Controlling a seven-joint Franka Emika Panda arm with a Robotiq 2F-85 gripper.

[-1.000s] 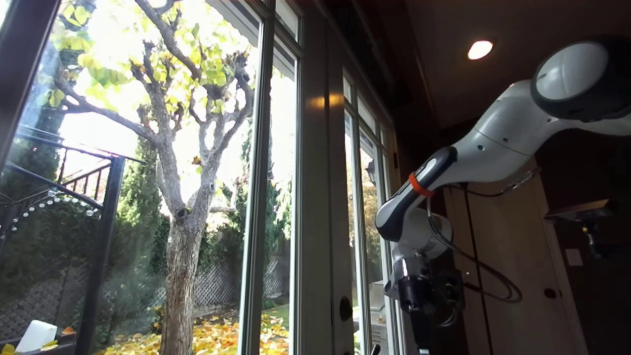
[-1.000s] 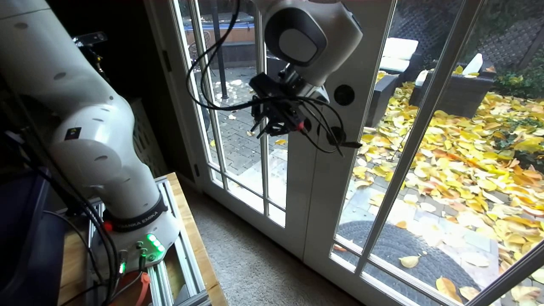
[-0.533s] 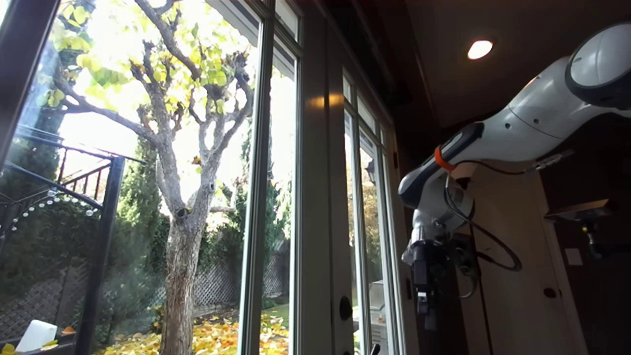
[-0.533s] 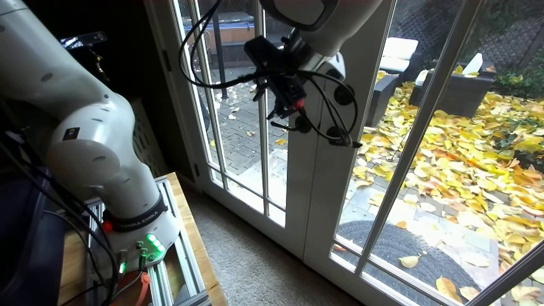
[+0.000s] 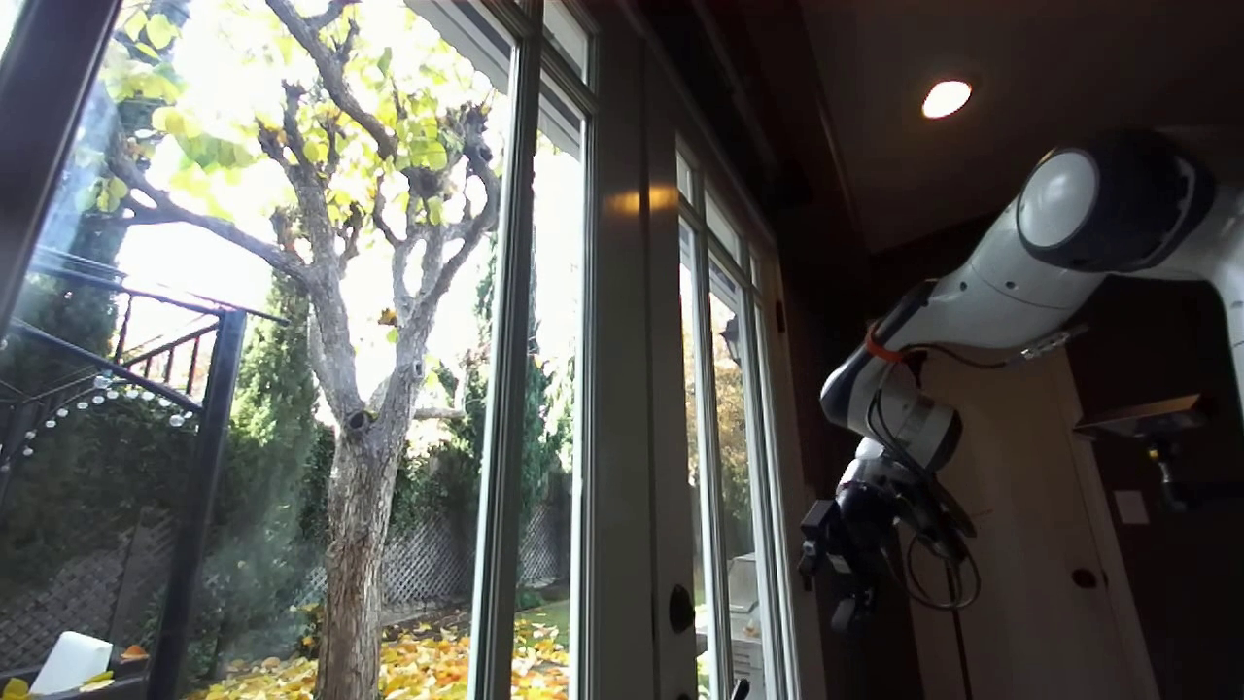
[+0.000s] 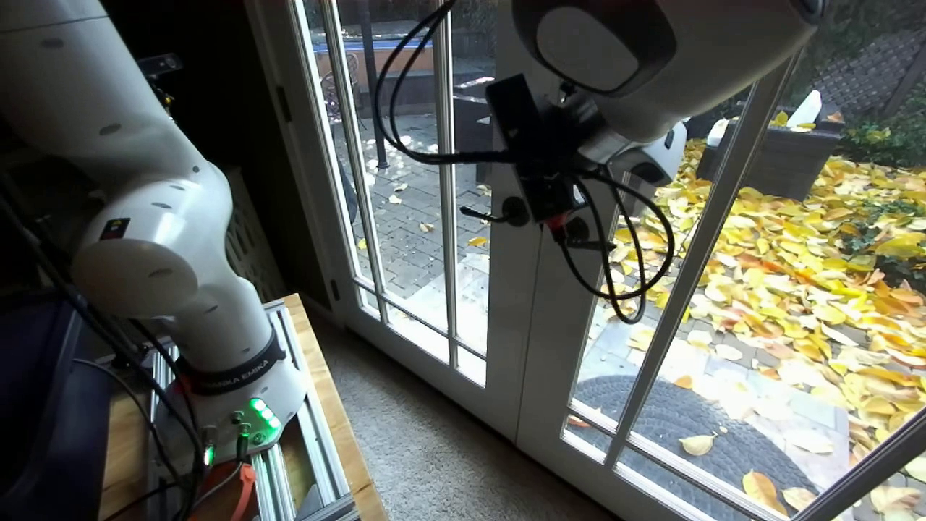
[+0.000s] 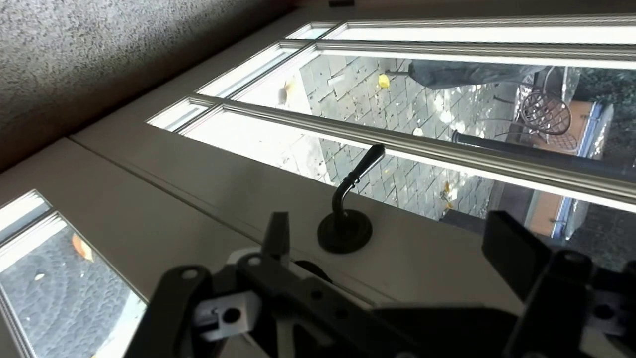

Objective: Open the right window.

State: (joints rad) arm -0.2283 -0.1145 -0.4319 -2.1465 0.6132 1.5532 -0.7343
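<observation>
The right window is a tall glazed leaf in a white frame, seen at the right in an exterior view [image 5: 734, 467] and behind the arm in an exterior view [image 6: 510, 318]. It stands closed, in line with the neighbouring leaf. Its black lever handle [image 7: 365, 164] sticks out from a round base in the wrist view; the lever [image 6: 485, 214] also shows below my wrist. My gripper [image 7: 395, 243] is open, fingers wide apart and nothing between them. It hovers back from the handle without touching it. My fingertips are hidden behind the wrist in an exterior view.
The neighbouring leaf [image 6: 550, 391] has its own dark lever [image 6: 597, 244], close behind my wrist in that view. Loose black cables [image 6: 636, 311] loop under the wrist. The robot base sits on a wooden-edged table [image 6: 347, 463]. A camera [image 6: 159, 65] stands behind the arm.
My gripper has opened and drawn back from the window, moving up in both exterior views and turning. The lever, covered by the gripper before, now shows. The window has not moved.
</observation>
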